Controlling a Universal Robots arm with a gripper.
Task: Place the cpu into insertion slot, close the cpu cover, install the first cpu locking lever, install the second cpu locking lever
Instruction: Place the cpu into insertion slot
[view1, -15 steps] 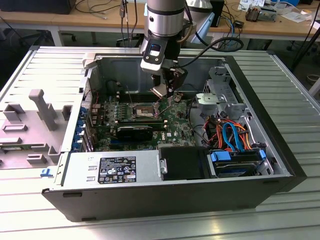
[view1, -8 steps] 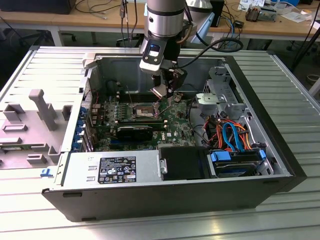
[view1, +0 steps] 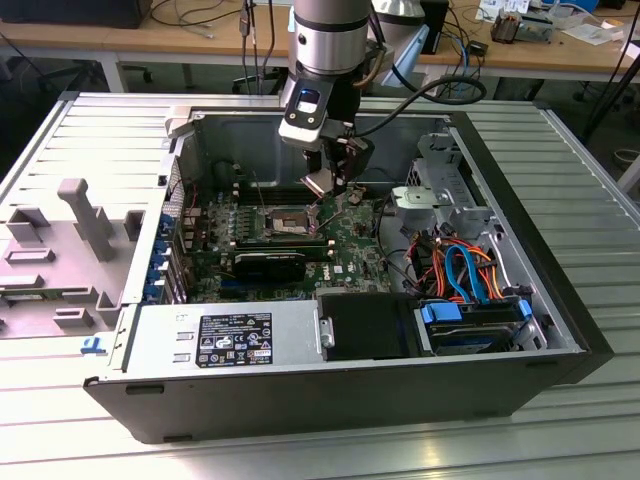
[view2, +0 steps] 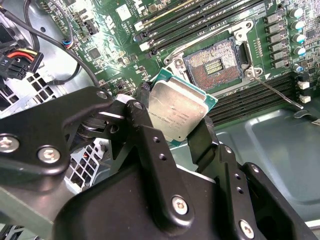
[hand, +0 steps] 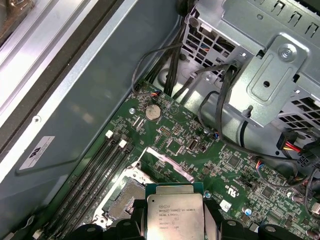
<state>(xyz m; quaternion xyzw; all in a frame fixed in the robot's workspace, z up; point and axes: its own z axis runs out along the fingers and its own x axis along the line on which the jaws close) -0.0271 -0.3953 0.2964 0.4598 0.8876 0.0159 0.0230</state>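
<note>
My gripper (view1: 330, 185) hangs inside the open computer case, shut on the cpu (view1: 318, 184). In both wrist views the cpu (view2: 177, 112) (hand: 174, 212) is a flat square chip with a silvery top and green edge, tilted and pinched on two sides by the black fingers (view2: 150, 145). It hovers above the board, off to one side of the insertion slot (view2: 215, 62) (hand: 125, 197), whose dark pin field lies bare. The cpu cover (hand: 169, 163) stands raised beside the slot. A thin locking lever (view2: 280, 92) sticks out unlatched.
Long black memory slots (view2: 200, 20) flank the socket. A metal drive cage (hand: 270, 75) with black cables stands close by. The power supply (view1: 225, 340), a black card (view1: 270, 265) and blue-orange cables (view1: 460, 270) fill the case's front. The case walls (view1: 190, 150) hem in the arm.
</note>
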